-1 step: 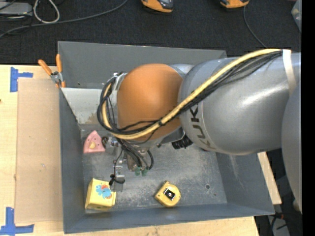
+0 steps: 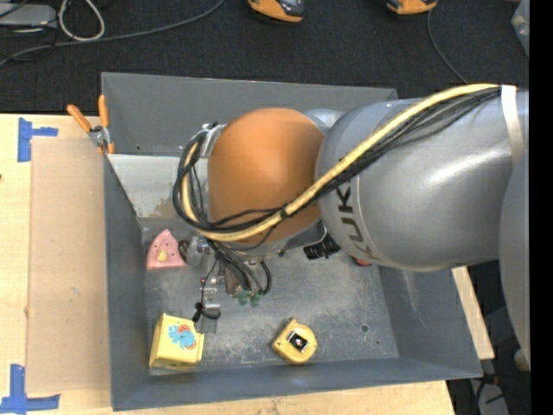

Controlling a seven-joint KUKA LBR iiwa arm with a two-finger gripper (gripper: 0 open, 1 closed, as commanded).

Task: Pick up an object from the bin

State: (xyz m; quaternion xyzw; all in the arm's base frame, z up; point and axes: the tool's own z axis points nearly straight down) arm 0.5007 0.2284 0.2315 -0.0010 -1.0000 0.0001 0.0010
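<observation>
My gripper [image 2: 208, 311] hangs below the orange cover in the left half of the bin, its dark fingertip just above and to the right of a yellow box [image 2: 177, 341] with a blue and red picture, which lies at the bin's front left. A pink wedge-shaped thing [image 2: 164, 252] lies to the gripper's upper left, near the left wall. A small yellow tape measure with a black middle [image 2: 295, 341] rests on the floor to the lower right of the gripper. Nothing shows between the fingers.
The arm and its orange cover with black and yellow cables hang over the middle and right of the bin, hiding the floor beneath. Bare grey floor shows between the yellow box and the tape measure.
</observation>
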